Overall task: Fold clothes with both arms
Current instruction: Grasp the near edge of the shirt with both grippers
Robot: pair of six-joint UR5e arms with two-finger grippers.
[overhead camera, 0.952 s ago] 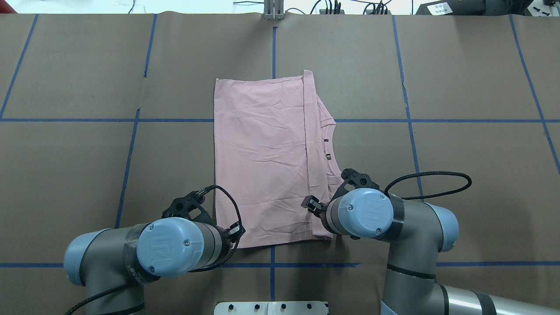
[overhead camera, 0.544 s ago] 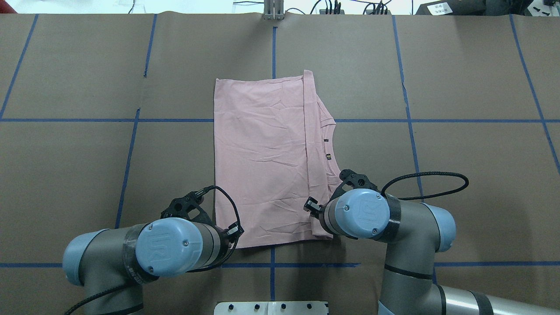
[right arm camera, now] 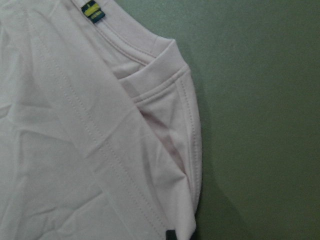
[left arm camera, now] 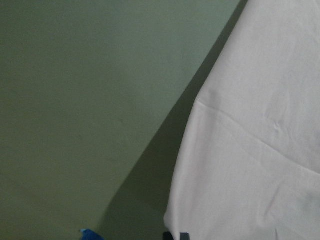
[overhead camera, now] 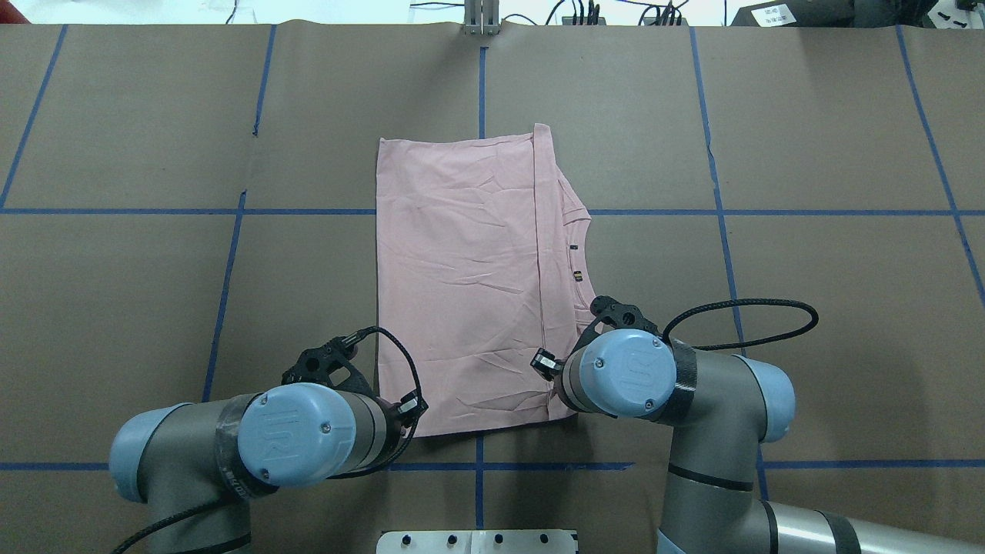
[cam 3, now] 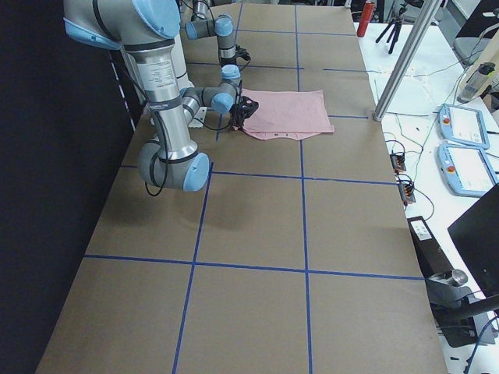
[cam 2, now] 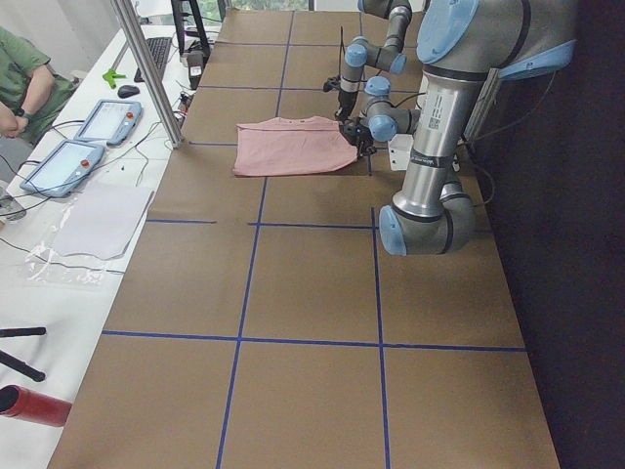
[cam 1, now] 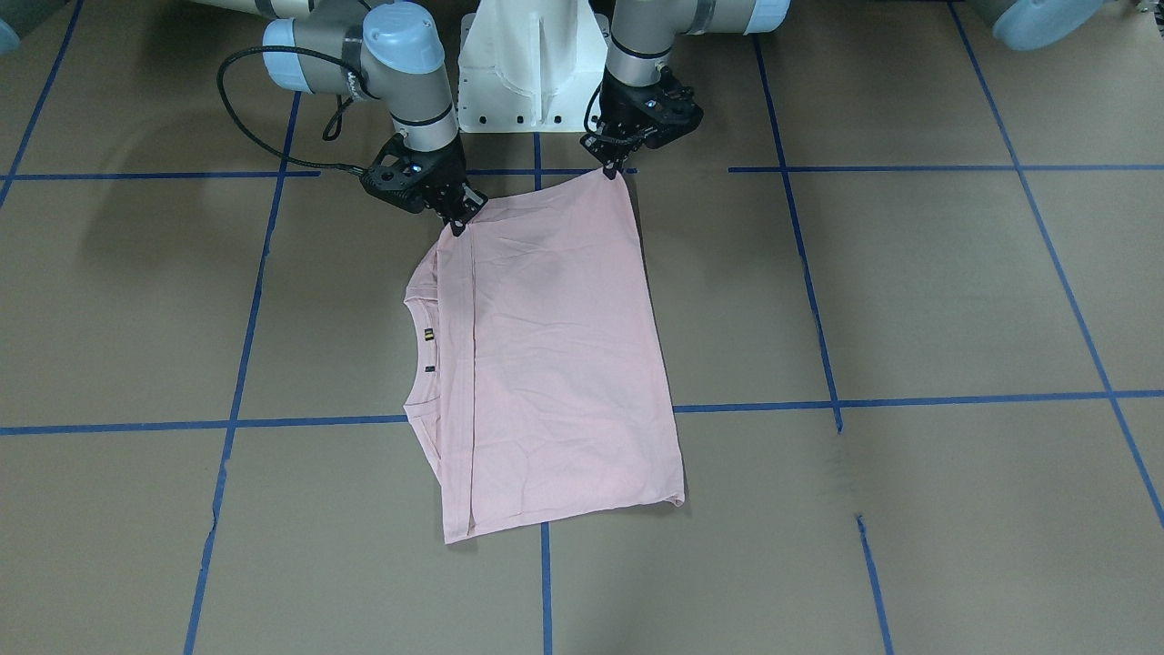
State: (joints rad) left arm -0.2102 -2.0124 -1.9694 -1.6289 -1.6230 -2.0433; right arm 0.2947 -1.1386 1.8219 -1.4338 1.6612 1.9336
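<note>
T-shirt [overhead camera: 462, 285], pale pink, plain side up, already narrowed to a rectangle at mid-bench. Jaws of the left arm [overhead camera: 296, 435] pinch one corner of the edge nearest the robot, and those of the right arm are closing on the other. The pinched corner appears raised slightly off the bench [overhead camera: 808, 154], while the rest lies flat. The paired grips will probably keep that edge taut and level for carrying it over toward the far edge. The collar [cam 1: 420, 355] peeks out on the robot's right side. Its small yellow-and-teal tag [right arm camera: 93, 11] bears marks too small to read; no other writing shows on the cloth.
</note>
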